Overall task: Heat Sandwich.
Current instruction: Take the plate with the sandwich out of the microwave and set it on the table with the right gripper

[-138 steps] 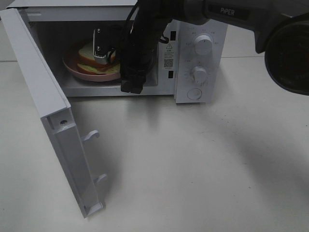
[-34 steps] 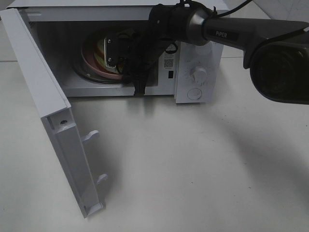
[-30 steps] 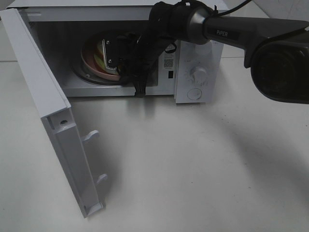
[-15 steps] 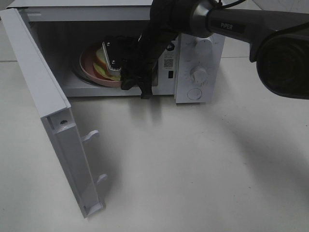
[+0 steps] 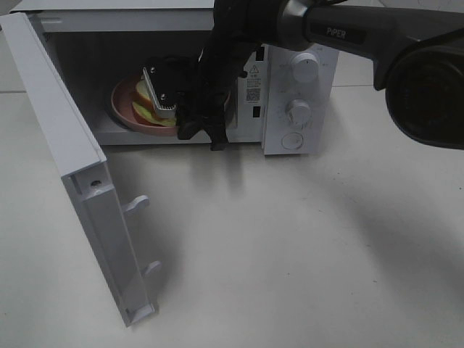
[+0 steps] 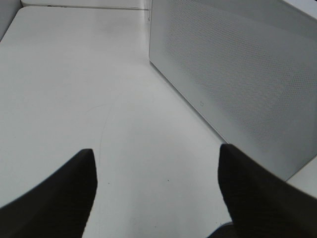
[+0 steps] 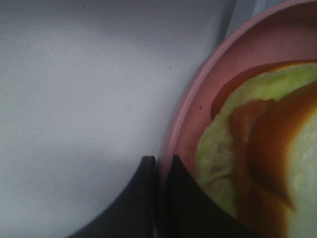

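The sandwich (image 5: pixel 147 110), with white bread, green lettuce and a red layer, lies on a round pink plate (image 5: pixel 123 109) inside the open microwave (image 5: pixel 297 43). My right gripper (image 5: pixel 168 116) reaches into the cavity over the plate. The right wrist view shows its fingers (image 7: pixel 185 198) shut on the pink plate's rim (image 7: pixel 193 104), with the sandwich (image 7: pixel 257 148) right beside them. My left gripper (image 6: pixel 158 198) is open with nothing between its dark fingers (image 6: pixel 59 198). It hovers over the bare table beside the microwave's outer wall (image 6: pixel 237 74). It is out of sight in the high view.
The microwave door (image 5: pixel 65 145) stands swung wide at the left, its latch hooks (image 5: pixel 138 204) pointing out over the table. Two knobs (image 5: pixel 304 69) and a round button (image 5: pixel 291 140) sit on the control panel. My right arm (image 5: pixel 341 32) crosses above the panel.
The plate, held steeply tilted a second ago, now sits lower and flatter. My right gripper has carried it down and toward the cavity's front left. The left gripper has not changed.
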Controlling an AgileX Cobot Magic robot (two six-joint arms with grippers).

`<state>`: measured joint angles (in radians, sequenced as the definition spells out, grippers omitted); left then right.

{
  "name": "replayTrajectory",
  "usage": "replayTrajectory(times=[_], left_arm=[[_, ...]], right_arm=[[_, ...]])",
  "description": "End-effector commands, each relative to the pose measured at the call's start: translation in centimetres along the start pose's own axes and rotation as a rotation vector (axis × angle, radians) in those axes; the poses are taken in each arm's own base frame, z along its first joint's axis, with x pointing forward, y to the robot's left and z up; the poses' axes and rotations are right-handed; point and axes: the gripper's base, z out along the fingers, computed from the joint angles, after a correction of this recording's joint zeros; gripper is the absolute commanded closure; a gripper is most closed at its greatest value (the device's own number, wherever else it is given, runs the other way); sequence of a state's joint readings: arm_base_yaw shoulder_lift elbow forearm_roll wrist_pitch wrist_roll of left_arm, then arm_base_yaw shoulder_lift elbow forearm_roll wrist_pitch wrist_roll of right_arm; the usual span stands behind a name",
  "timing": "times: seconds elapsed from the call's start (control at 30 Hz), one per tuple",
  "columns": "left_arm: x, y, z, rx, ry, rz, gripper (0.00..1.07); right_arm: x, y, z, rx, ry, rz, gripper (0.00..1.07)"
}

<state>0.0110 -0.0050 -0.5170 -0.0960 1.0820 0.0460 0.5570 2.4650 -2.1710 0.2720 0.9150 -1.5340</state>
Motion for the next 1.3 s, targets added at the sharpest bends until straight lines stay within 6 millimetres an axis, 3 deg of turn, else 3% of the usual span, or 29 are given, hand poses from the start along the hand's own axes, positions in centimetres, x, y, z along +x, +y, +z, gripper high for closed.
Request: replayTrajectory(times=[0.03, 0.17, 0.8, 1.03, 1.3], left_arm=[[-0.1, 0.0, -0.1, 0.006, -0.018, 0.002, 0.40], [-0.1, 0.0, -0.1, 0.006, -0.018, 0.002, 0.40], [-0.1, 0.0, -0.1, 0.006, -0.018, 0.002, 0.40], [-0.1, 0.0, -0.1, 0.006, -0.018, 0.002, 0.40], [-0.1, 0.0, -0.1, 0.006, -0.018, 0.002, 0.40]], right_arm=[[-0.6, -0.2, -1.1, 0.016, -0.007, -0.009, 1.07], [-1.0, -0.2, -2.9, 0.041, -0.010, -0.010, 1.07], [-2.5, 1.5, -4.4, 0.048, 0.021, -0.043, 1.07], [-4.0, 2.5, -5.2, 0.061, 0.014, -0.073, 1.07], [-3.8, 3.8, -5.7, 0.041, 0.021, -0.067, 1.07]])
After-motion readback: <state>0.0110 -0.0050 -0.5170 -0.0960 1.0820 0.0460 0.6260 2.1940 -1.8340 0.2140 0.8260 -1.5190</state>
